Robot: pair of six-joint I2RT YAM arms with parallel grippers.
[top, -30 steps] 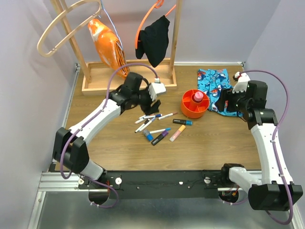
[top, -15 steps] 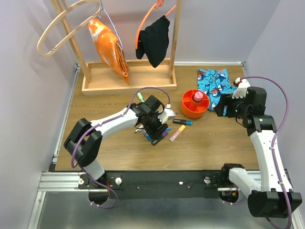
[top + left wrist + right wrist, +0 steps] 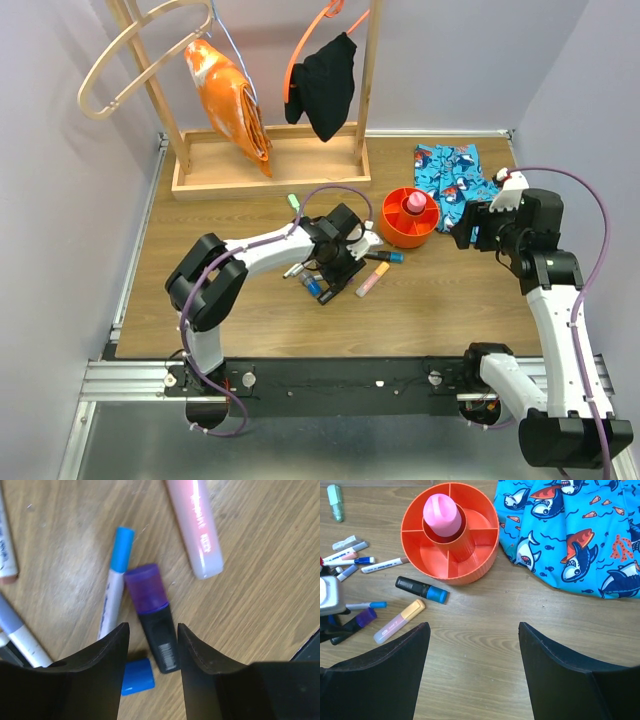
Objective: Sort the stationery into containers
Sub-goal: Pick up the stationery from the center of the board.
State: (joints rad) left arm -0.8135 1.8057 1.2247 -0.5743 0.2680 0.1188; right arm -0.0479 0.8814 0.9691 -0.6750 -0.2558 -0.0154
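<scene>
The left gripper (image 3: 151,630) hung low over the purple-capped highlighter (image 3: 146,587), which lay left of the orange tub (image 3: 492,545) and on its near side. The jaws stood parted just wider than the black barrel and straddled it, holding nothing yet. To grip well, it likely needed to drop straight down and close across the barrel's middle. The left finger also had to stay clear of the blue-capped pen (image 3: 117,587) that touched the highlighter, and of the blue cap of another thick marker just beside its tail. The right gripper (image 3: 472,645) hovered on the tub's near right, jaws wide apart and empty.

There was one tub, with one pink tube (image 3: 441,514) upright in its centre well and its outer sections bare. Left of the tub lay one purple-capped highlighter, one pink-and-orange highlighter (image 3: 400,621) and one black marker with a blue cap (image 3: 421,590). About six thin white pens lay there too, though the arm hid part of that cluster, so the count was unsure. One small green item (image 3: 335,495) lay far left of the tub.
</scene>
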